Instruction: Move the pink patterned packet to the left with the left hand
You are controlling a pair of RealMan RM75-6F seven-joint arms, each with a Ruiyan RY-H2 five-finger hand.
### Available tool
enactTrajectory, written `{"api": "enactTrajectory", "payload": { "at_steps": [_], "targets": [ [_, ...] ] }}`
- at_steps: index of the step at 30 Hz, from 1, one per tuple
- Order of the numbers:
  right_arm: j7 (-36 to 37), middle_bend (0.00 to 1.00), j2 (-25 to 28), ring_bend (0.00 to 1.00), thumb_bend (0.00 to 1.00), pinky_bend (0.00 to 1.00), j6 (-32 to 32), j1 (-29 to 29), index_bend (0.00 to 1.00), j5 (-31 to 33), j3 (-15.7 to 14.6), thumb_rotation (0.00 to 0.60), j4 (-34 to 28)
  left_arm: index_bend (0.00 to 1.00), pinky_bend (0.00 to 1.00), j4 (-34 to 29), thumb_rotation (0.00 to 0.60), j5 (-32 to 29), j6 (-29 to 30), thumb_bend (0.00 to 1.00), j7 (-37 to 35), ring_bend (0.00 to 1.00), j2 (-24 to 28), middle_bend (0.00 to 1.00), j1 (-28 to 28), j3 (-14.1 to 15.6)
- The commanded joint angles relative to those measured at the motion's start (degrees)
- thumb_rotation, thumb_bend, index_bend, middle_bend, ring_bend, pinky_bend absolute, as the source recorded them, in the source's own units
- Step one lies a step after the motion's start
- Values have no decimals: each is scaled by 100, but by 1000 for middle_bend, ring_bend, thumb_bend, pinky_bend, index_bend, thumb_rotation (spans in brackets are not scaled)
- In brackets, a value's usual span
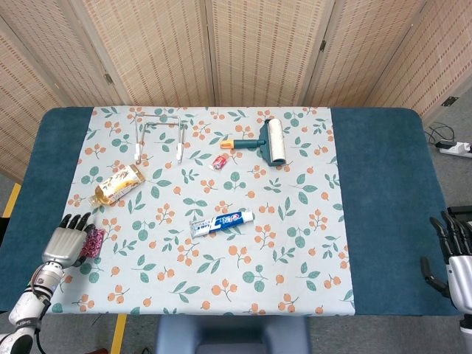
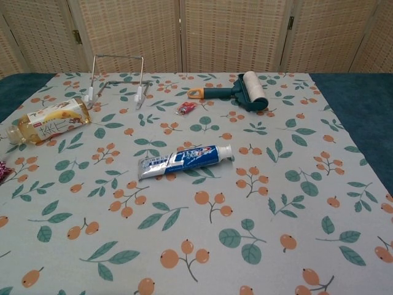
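Pink and dark-patterned, the packet (image 1: 94, 242) lies at the left edge of the floral tablecloth (image 1: 295, 243), close to the near-left corner of the table (image 1: 383, 184). In the head view the left hand (image 1: 65, 241) rests right beside it, fingers extended toward the far side and touching the packet's left side; whether the fingers actually hold it or only lie against it cannot be told from this angle. In the chest view only a sliver of the packet (image 2: 3, 170) shows at the left border, and the left hand is out of frame there.

The right hand (image 1: 451, 258) hovers at the table's near-right edge, above the blue cloth, well apart from every item, its dark fingers spread and holding nothing.

A bottle of yellow drink (image 1: 116, 184) lies on its side beyond the packet, cap pointing toward the left edge. Near the middle of the cloth lies a blue and white toothpaste tube (image 1: 222, 220), cap to the right. Farther back, a small red wrapped sweet (image 1: 219, 161) lies between the tube and a lint roller (image 1: 265, 141) with a dark green handle and an orange tip. A bent wire stand (image 1: 158, 133) stands at the far left. Woven folding screens (image 1: 243, 44) close off the background.
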Motion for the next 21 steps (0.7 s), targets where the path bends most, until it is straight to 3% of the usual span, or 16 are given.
{"api": "enactTrajectory", "payload": {
  "at_steps": [1, 21],
  "targets": [
    [-3, 0, 4, 0, 495, 0, 8, -8, 0, 3, -3, 600, -5, 213, 0, 67, 600, -22, -48, 335, -5, 0, -50, 0, -9, -18],
    [-45, 0, 9, 0, 495, 0, -11, -4, 0, 16, -5, 600, -32, 197, 0, 180, 600, -169, -215, 335, 76, 0, -108, 0, -14, -51]
  ]
}}
